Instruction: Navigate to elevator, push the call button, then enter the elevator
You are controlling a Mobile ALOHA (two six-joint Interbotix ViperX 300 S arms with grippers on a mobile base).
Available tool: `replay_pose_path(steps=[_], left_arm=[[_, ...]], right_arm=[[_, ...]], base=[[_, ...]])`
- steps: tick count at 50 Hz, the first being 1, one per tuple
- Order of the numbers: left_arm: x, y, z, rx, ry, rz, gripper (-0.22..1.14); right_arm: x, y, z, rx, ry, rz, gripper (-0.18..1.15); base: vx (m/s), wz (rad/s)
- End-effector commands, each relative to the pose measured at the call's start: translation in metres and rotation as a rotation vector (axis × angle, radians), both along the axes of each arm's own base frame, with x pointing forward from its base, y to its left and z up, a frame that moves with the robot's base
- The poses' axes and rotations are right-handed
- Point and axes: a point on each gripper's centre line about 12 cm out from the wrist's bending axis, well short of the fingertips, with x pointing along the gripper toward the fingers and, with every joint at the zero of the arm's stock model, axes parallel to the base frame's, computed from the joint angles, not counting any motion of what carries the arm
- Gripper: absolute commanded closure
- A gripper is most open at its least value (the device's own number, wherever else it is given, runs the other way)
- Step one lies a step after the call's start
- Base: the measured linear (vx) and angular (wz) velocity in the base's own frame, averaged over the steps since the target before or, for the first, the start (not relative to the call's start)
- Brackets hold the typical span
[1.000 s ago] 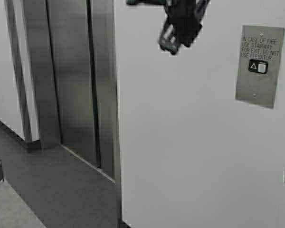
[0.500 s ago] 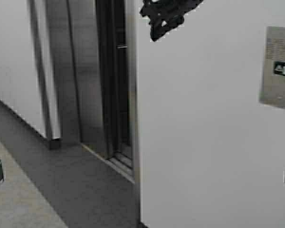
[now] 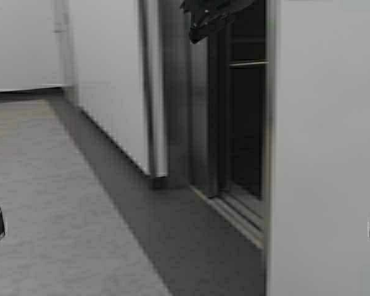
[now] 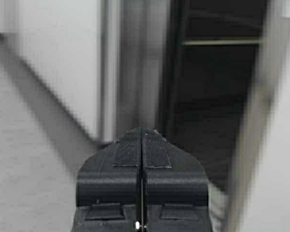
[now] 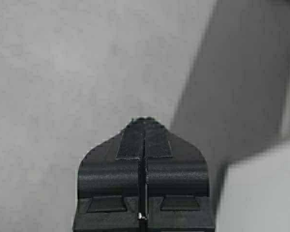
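Ahead, the elevator is standing open right of centre in the high view, its dark interior showing a pale handrail running across the back. A steel door panel is sitting at the left edge of the opening, beside the steel frame, and a metal sill is lining the threshold. A white wall is filling the right of that view, its near edge covering the right side of the doorway. Another white wall is running away to the left of the frame, meeting a far white wall at the corner. Grey speckled floor is spreading across the left, with a darker band lying along the wall base and up to the sill.

The left gripper is pointing at the doorway in its wrist view, fingers pressed together and holding nothing. The right gripper is hanging over the floor, near a white wall corner, its fingers likewise closed and empty. A dark arm is showing at the top of the high view, in front of the door panel.
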Motion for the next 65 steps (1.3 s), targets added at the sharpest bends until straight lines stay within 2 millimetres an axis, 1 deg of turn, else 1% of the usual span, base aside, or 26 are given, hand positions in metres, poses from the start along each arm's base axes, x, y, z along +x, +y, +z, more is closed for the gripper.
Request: replay_pose_path(steps=[1,7,14,18,21,24,28,30,34,37,45,47,56,61,65], left_arm=[[0.004,-0.001,0.000,0.005,0.009,-0.001,0.89],[0.005,-0.001,0.001,0.005,0.006,-0.001,0.89],[0.009,-0.001,-0.003,0.010,0.024,0.000,0.89],[0.015,-0.001,-0.006,0.011,0.044,0.001,0.89],[0.020,-0.002,-0.011,0.014,0.068,0.000,0.89],[0.026,-0.002,-0.015,0.017,0.094,0.000,0.89],[0.032,-0.003,-0.017,0.019,0.111,0.001,0.89],[0.033,-0.003,-0.017,0.019,0.112,0.001,0.89],[0.033,-0.003,-0.013,0.025,0.095,0.001,0.89],[0.030,-0.003,-0.012,0.026,0.086,0.002,0.89],[0.025,-0.002,-0.011,0.014,0.067,0.001,0.89],[0.024,-0.002,-0.011,0.014,0.065,0.001,0.89],[0.024,-0.002,-0.010,0.006,0.061,0.000,0.89],[0.025,-0.002,-0.006,0.006,0.052,0.001,0.89],[0.025,-0.002,-0.005,0.009,0.049,0.001,0.89]], right_arm=[[0.006,0.000,0.020,0.050,-0.049,0.000,0.92],[0.009,-0.002,0.022,0.054,-0.053,-0.009,0.92],[0.023,-0.020,0.022,0.057,-0.056,-0.070,0.92],[0.028,-0.030,0.018,0.052,-0.047,-0.101,0.92],[0.029,-0.039,0.010,0.042,-0.029,-0.128,0.92],[0.029,-0.044,0.004,0.036,-0.018,-0.136,0.92],[0.028,-0.043,0.004,0.047,-0.022,-0.127,0.92],[0.030,-0.041,0.008,0.058,-0.033,-0.122,0.92],[0.032,-0.039,0.015,0.068,-0.048,-0.122,0.92],[0.033,-0.038,0.017,0.071,-0.053,-0.120,0.92],[0.033,-0.039,0.016,0.077,-0.055,-0.117,0.92],[0.034,-0.038,0.018,0.082,-0.061,-0.116,0.92],[0.033,-0.037,0.017,0.085,-0.061,-0.109,0.92],[0.033,-0.038,0.017,0.084,-0.060,-0.110,0.92],[0.034,-0.037,0.020,0.088,-0.067,-0.108,0.92]], base=[[0.11,0.56],[0.12,0.56],[0.14,0.49],[0.16,0.38],[0.19,0.31],[0.21,0.23],[0.24,0.20],[0.27,0.17],[0.30,0.13],[0.34,0.10],[0.40,0.05],[0.44,0.02],[0.49,0.05],[0.51,0.05],[0.52,0.06]])
